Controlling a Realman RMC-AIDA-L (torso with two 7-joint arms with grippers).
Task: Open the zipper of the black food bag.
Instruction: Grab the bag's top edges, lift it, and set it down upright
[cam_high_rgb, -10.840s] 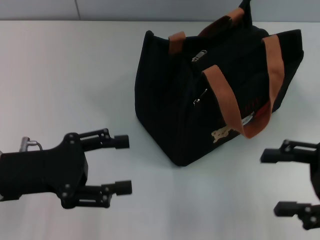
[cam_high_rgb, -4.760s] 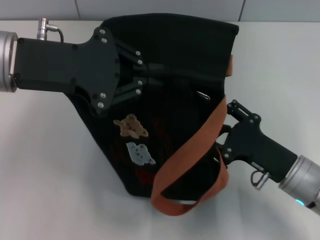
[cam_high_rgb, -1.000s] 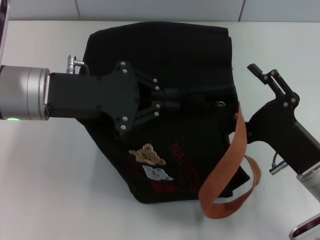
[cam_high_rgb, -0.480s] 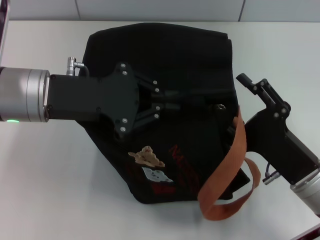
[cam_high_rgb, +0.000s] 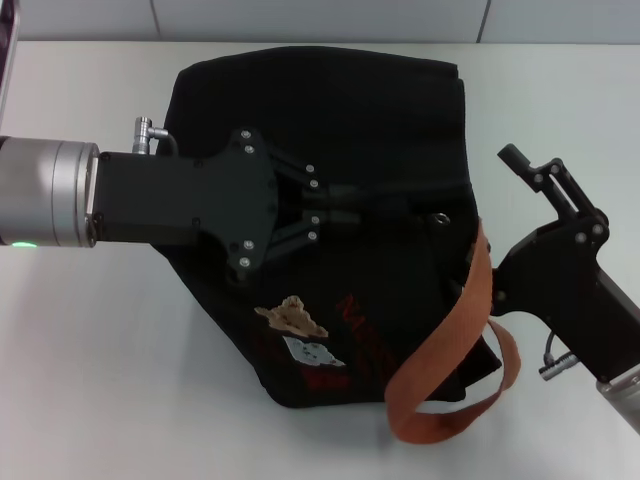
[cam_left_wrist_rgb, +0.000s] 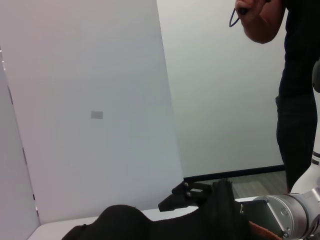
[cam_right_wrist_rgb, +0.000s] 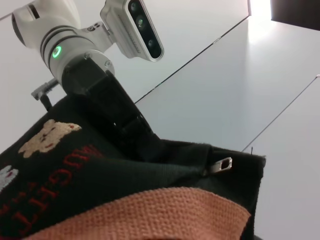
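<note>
lying on its side, the black food bag (cam_high_rgb: 330, 110), left gripper (cam_high_rgb: 380, 208) pinching it.

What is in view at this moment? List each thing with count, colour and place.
black food bag: one, black, lying mid-table with its lettered face up.
handles: orange-brown straps, one looping off the bag's near right corner.
bear patches: two, one tan, one pale, on the face beside the red lettering.
silver pull: one, on the bag's right side.
table: one, white, under everything.
person: one, dark clothes, standing to the right of the table.
left gripper: black, pinching the bag's fabric.
right gripper: black, at the bag's right edge, one finger raised clear.
</note>
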